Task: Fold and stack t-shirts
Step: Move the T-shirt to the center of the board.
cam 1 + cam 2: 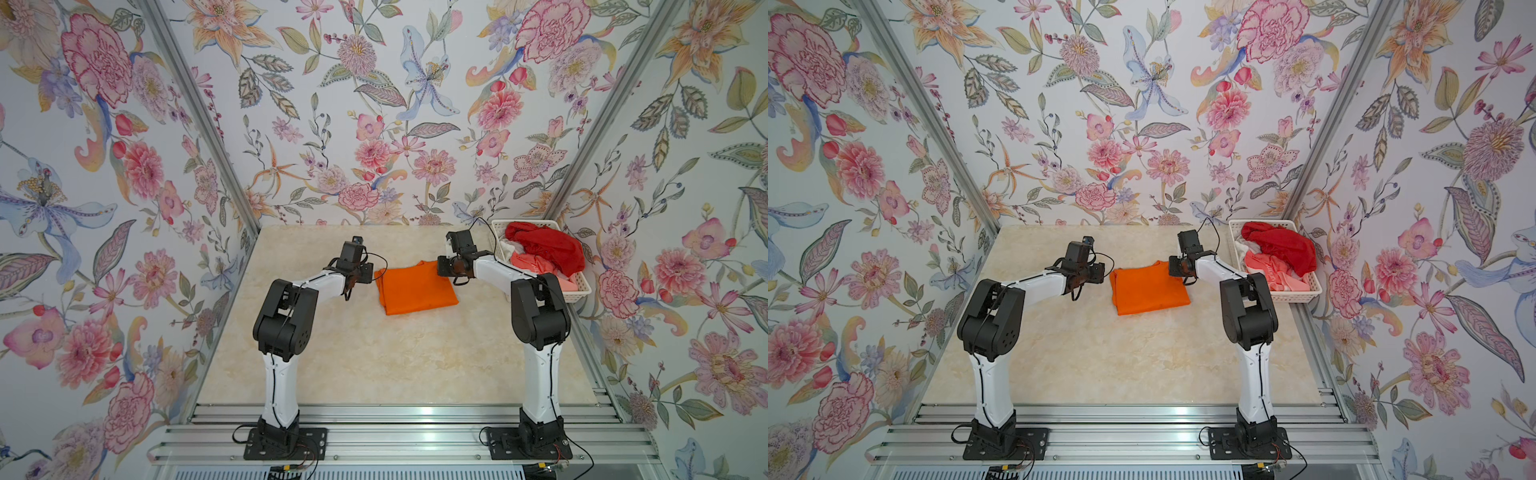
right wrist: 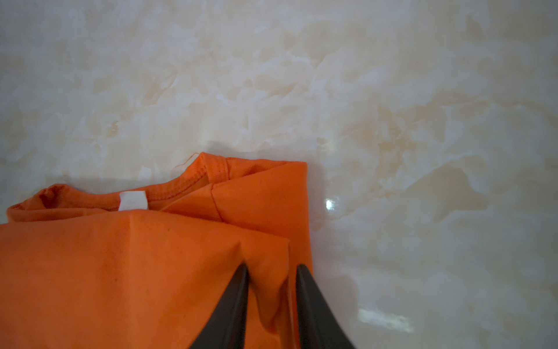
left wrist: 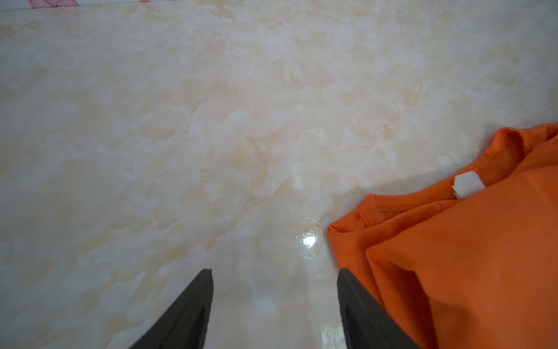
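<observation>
Status: orange t-shirt (image 1: 415, 291) lies folded to a rough rectangle on the surface (image 1: 374, 365). It's outside the basket (image 1: 577, 293), near it on the left arm's side and not touching it. Inside the basket, red t-shirt (image 1: 548, 249) is heaped on top and coral-pink-and-white t-shirt (image 1: 536, 264) is crumpled below it toward the basket's near wall. Neither is folded yet.

Tools: left tool (image 3: 274, 272) has its jaws wide apart with only bare surface between them. It sits at the shirt edge farthest from the basket, one finger beside or on the cloth edge, can't tell which. The right tool (image 2: 271, 267) is at the shirt corner nearest the basket, jaws a narrow gap apart with a raised ridge of orange cloth between them. It's opening, not clamping.

Handling, my read: light, limp knit with no stiffness, and the layers will slide on that glossy surface. Pinch at corners or along a folded edge, through all layers, both sides together. A one-sided pull likely drags the fold open. The collar seam (image 2: 181, 189) looks like the firmest grab spot.

Views: both top views give the whole layout and the basket contents, but jaw gaps are unreadable there. The wrist views show the jaw gaps, the white neck label (image 2: 133, 201) and the collar seam. The basket is in neither.
</observation>
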`<state>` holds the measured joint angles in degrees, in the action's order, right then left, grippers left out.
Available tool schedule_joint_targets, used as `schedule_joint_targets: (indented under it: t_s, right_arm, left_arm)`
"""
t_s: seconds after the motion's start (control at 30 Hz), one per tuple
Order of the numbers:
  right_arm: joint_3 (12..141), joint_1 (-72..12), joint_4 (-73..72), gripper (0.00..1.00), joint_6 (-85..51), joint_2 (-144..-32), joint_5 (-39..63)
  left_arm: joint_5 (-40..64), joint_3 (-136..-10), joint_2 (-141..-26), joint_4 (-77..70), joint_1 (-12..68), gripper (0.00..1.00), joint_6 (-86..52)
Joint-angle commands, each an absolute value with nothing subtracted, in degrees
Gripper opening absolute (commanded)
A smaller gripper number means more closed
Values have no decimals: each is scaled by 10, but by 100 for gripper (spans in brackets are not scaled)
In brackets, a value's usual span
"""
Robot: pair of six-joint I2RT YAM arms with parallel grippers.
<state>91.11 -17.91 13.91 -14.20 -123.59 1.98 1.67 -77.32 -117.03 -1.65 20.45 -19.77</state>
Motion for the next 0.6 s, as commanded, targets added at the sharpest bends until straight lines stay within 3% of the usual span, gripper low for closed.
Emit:
schedule_joint_targets:
  t_s: [0.0,0.07,0.13,0.23,0.27,0.33,0.37,0.57]
  right_arm:
    - [856,-178,91,36,-133,-1174,-38]
    - [815,-179,47,36,-134,-1126,-50]
    - [791,-184,29,41,-136,-1090,-52]
    - [809,-194,67,39,-130,-1084,-30]
    - [822,-198,87,35,-128,-1093,-21]
    - [852,-204,128,8,-132,-1118,-2]
    - [861,-205,139,0,-136,-1129,12]
    - [900,-202,178,0,-166,-1184,65]
  left_arm:
    - [61,-759,-1079,-19,229,67,-181]
    - [69,-770,-1058,-2,259,61,-164]
    - [36,-797,-1055,30,294,44,-150]
    - [23,-829,-1081,34,322,21,-149]
    - [26,-842,-1097,36,324,14,-155]
    - [31,-879,-1141,51,325,0,-178]
    - [34,-893,-1159,58,325,0,-184]
    - [43,-932,-1224,81,324,0,-207]
